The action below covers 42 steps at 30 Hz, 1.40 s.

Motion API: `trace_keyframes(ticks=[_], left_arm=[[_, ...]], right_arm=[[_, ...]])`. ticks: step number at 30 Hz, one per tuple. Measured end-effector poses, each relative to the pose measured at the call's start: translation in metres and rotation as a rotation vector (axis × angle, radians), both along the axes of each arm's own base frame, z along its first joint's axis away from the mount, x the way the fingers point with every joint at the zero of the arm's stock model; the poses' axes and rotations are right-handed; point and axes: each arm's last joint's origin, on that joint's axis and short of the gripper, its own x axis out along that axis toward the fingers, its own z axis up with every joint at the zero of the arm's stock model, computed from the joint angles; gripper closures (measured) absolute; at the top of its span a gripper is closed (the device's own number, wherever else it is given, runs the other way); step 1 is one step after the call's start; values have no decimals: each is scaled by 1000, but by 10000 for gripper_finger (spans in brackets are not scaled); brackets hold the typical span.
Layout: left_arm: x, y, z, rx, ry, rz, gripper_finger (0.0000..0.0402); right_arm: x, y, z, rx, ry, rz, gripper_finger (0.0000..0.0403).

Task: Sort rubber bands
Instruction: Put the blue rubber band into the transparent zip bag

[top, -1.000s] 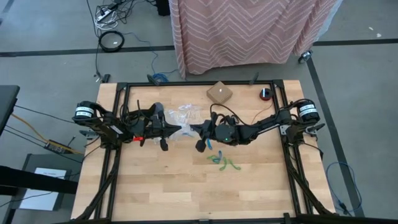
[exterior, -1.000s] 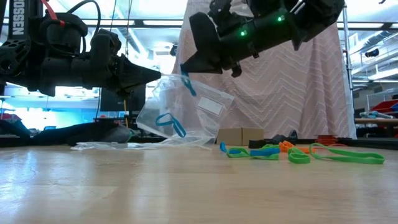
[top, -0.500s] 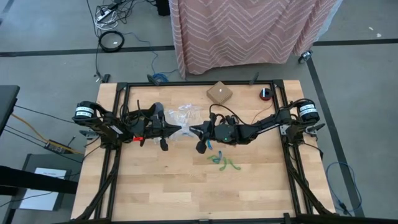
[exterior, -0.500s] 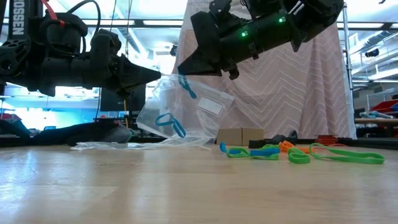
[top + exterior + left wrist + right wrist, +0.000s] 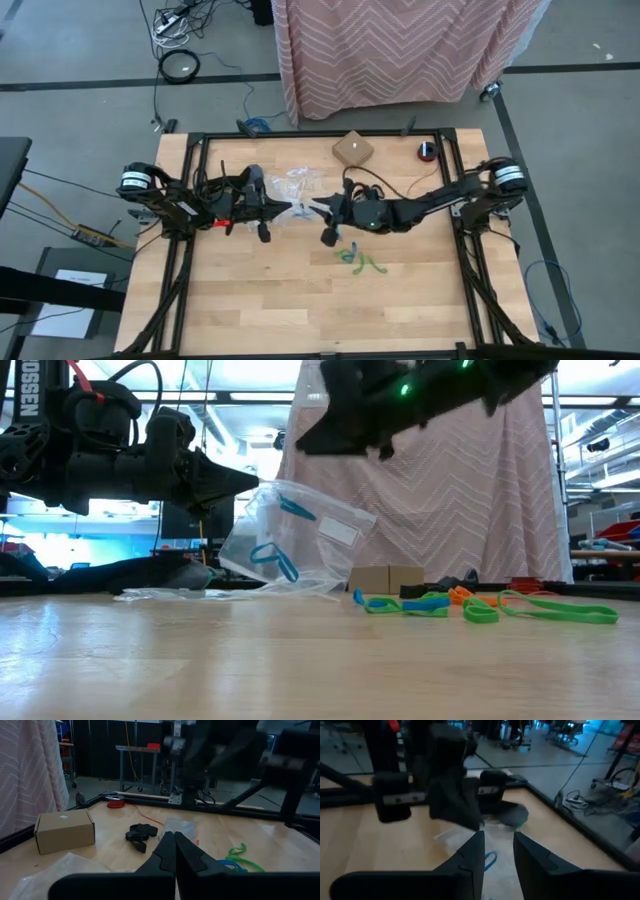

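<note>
Right claw: I am hovering my right gripper (image 5: 312, 207) above mid-table, fingers (image 5: 470, 857) standing parted with a clear gap, pinching nothing.
Left claw: I am keeping my left gripper (image 5: 250, 481) pressed together on the top edge of the clear bag (image 5: 300, 540), lifting its mouth off the table.
Bag: it is hanging tilted from my left fingers, its lower edge resting on the wood, just left of my right claw.
Bands in bag: two blue rubber bands (image 5: 273, 558) are lying inside the bag, one near its top, one lower down.
Bands on table: the green, blue and orange rubber bands (image 5: 470, 605) are lying in a loose cluster on the table (image 5: 300, 300), right of the bag and nearer than my right claw.
Farther out: a cardboard box (image 5: 353, 149) is sitting at the far edge, a pink patterned cloth (image 5: 400, 50) hanging beyond it.
</note>
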Motion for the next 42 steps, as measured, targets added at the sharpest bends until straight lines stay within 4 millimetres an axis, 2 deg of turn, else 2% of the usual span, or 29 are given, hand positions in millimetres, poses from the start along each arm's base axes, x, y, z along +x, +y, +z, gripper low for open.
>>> trace_keyframes(ticks=[2, 4, 8, 14, 19, 22, 27, 29, 32, 35, 39, 42], left_arm=[[0, 0, 0, 0, 1, 3, 401], [0, 0, 0, 1, -3, 8, 401], [0, 1, 1, 5, -6, 25, 401], [0, 1, 1, 5, -5, 35, 401], [0, 1, 0, 6, -4, 36, 401], [0, 1, 0, 4, -4, 36, 401], [0, 1, 0, 4, -4, 37, 401], [0, 1, 0, 3, -4, 36, 401], [0, 1, 0, 2, -5, 37, 401], [0, 1, 0, 2, -5, 37, 401], [0, 1, 0, 0, -4, 37, 401], [0, 1, 0, 0, -5, 37, 401]], right_arm=[[-11, 7, 9, 21, 41, 23, 312], [-21, 14, 6, 83, 135, 26, 312], [-34, 27, -25, 226, 325, -43, 310], [-32, 48, -67, 306, 402, -115, 306], [-24, 48, -105, 328, 441, -187, 306], [-22, 45, -119, 338, 456, -219, 302], [-21, 39, -123, 361, 456, -269, 306], [-21, 36, -122, 378, 457, -292, 329], [-22, 33, -123, 361, 478, -287, 387], [-22, 32, -123, 361, 481, -285, 398], [-24, 36, -115, 360, 466, -271, 401], [-28, 44, -95, 351, 393, -250, 402]])
